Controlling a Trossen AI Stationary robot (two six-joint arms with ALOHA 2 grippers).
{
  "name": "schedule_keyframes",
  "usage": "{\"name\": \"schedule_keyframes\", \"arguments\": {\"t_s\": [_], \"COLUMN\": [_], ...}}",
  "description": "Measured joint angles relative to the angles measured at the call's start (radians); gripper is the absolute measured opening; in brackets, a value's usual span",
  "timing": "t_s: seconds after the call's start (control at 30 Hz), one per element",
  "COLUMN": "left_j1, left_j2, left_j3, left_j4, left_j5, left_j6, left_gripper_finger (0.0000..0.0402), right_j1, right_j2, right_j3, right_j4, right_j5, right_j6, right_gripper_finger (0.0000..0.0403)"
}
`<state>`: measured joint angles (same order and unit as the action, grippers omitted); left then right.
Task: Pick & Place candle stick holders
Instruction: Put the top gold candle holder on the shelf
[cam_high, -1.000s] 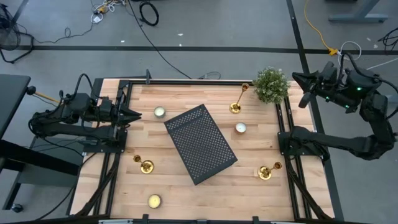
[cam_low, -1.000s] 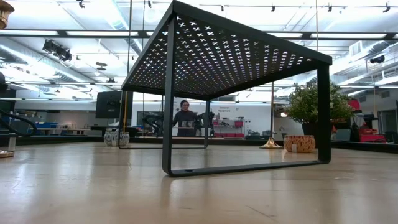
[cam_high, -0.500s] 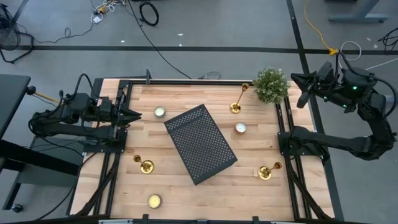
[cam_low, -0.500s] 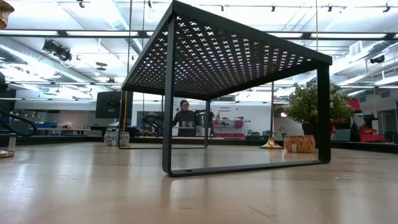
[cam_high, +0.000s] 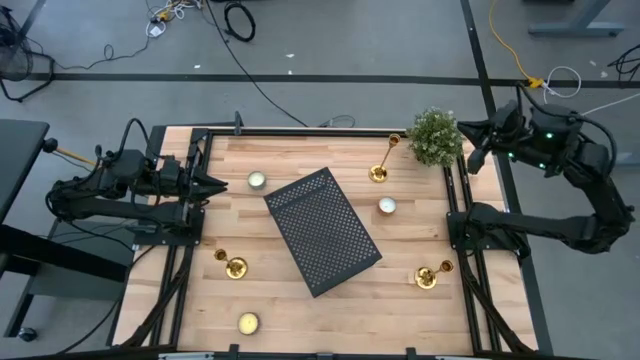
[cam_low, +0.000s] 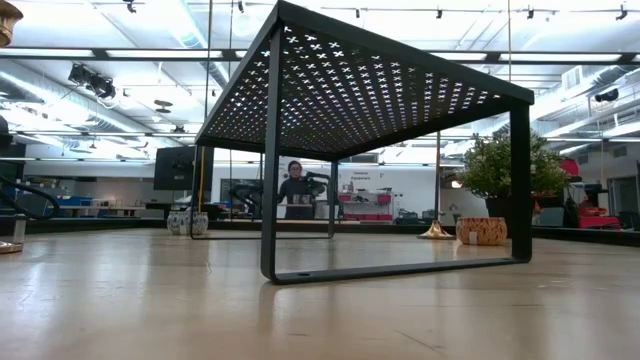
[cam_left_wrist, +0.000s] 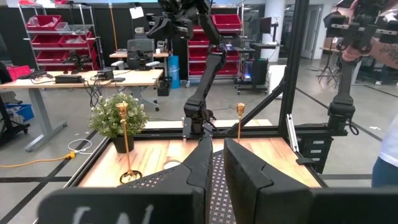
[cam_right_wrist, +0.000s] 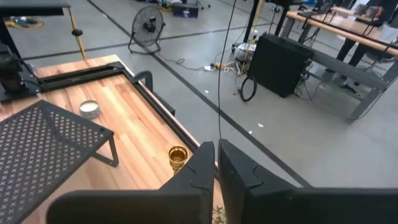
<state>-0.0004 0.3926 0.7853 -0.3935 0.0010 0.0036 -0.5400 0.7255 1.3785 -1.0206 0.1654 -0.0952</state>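
Three gold candlestick holders stand upright on their round bases on the wooden table: one at the far right (cam_high: 379, 166), one near the left edge (cam_high: 233, 265), one at the near right (cam_high: 429, 275). My left gripper (cam_high: 215, 183) is slightly open and empty at the table's left edge; its wrist view (cam_left_wrist: 217, 163) looks across the table at the far-right holder (cam_left_wrist: 125, 142). My right gripper (cam_high: 473, 152) is shut and empty, raised over the table's far right corner beside the plant (cam_high: 435, 136). Its wrist view (cam_right_wrist: 216, 157) shows that holder's cup (cam_right_wrist: 177, 155) below.
A black perforated metal stand (cam_high: 322, 231) sits mid-table and fills the low view (cam_low: 380, 100). Three tealights lie flat on the table: far left (cam_high: 257, 180), right of centre (cam_high: 387, 206), near left (cam_high: 247, 323). Black rails (cam_high: 462, 200) border the table. A person (cam_low: 296, 190) is far behind.
My right gripper has moved toward the table's left edge, closer to the plant, staying shut. Nothing on the table has moved.
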Motion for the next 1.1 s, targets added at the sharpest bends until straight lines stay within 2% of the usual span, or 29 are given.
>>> {"name": "schedule_keyframes", "arguments": {"t_s": [0.63,1.1], "left_j1": [0.000,0.000], "left_j2": [0.000,0.000], "left_j3": [0.000,0.000], "left_j4": [0.000,0.000], "left_j5": [0.000,0.000], "left_j6": [0.000,0.000], "left_gripper_finger": [0.0046,0.0046], "right_j1": [0.000,0.000], "right_j2": [0.068,0.065], "right_j3": [-0.005,-0.207], "right_j4": [-0.110,-0.069], "right_j5": [-0.001,-0.128], "right_j6": [0.016,0.065], "right_gripper_finger": [0.0024,0.0024]}}
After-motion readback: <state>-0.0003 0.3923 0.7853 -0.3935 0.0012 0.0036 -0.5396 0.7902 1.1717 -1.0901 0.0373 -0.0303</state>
